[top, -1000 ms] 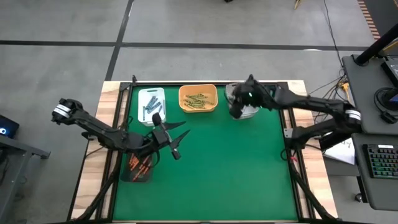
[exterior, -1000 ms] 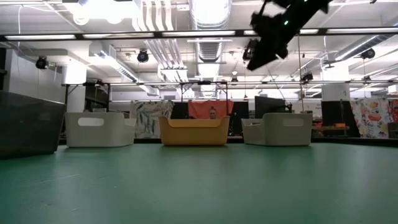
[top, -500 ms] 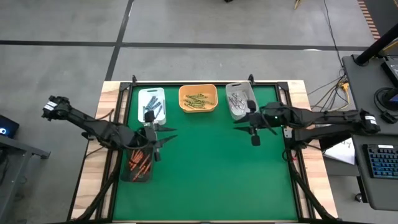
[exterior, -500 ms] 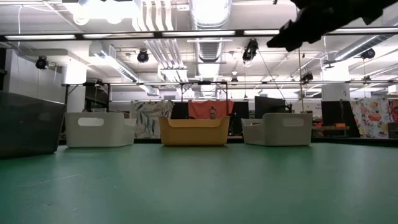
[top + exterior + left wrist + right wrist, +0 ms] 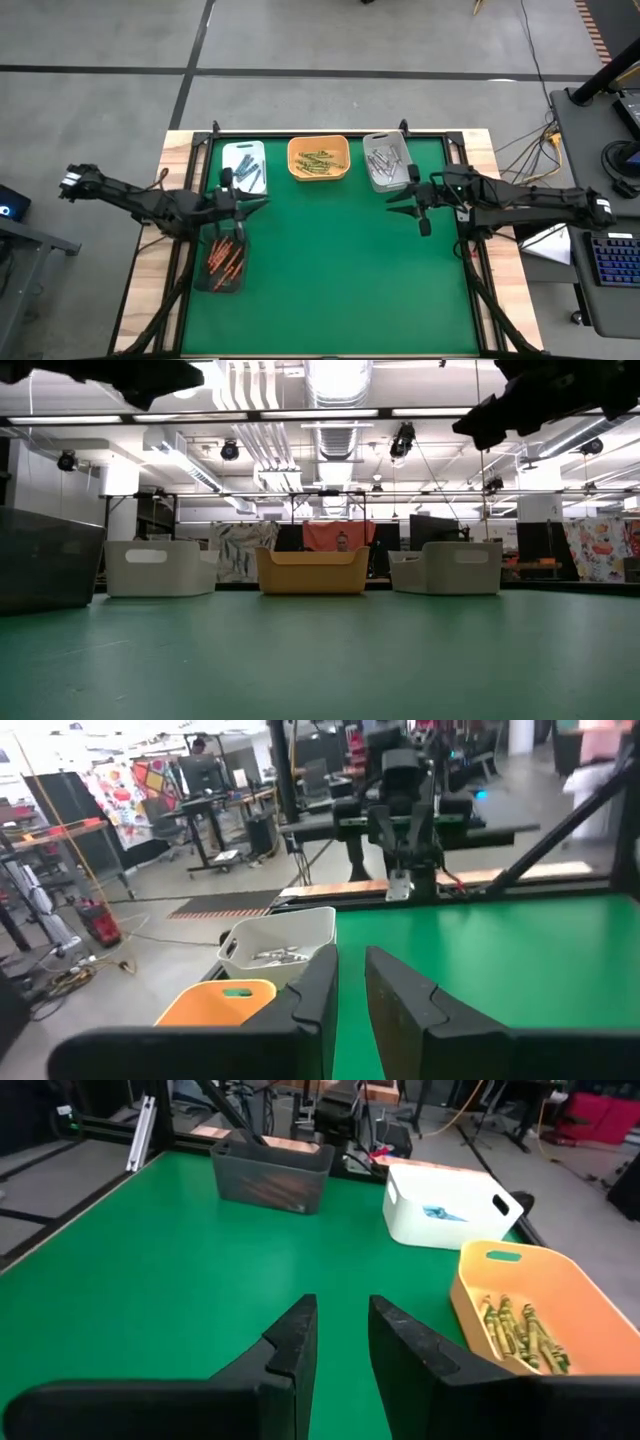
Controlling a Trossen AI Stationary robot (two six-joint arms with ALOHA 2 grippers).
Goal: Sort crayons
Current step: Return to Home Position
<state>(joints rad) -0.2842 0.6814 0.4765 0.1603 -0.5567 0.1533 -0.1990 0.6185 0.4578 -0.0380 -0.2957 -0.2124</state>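
Two arms drew back since a second ago: left gripper (image 5: 350, 956) near black bin (image 5: 201, 281), right gripper (image 5: 340, 1303) clear of gray bin (image 5: 386, 137), fingers of both narrowly apart, empty; crayons (image 5: 318, 162) lie in bins

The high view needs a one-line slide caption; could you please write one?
Crayons sorted by colour into four bins on the green mat, with the left gripper and right gripper raised, empty.

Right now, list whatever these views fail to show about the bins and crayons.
High view: crayons too small to count; left gripper overlaps the black bin.
Low view: bin walls hide every crayon; the top edge crops the right gripper.
Left wrist view: its own fingers cover the orange bin's inside.
Right wrist view: the black bin's dark wall obscures its crayons.
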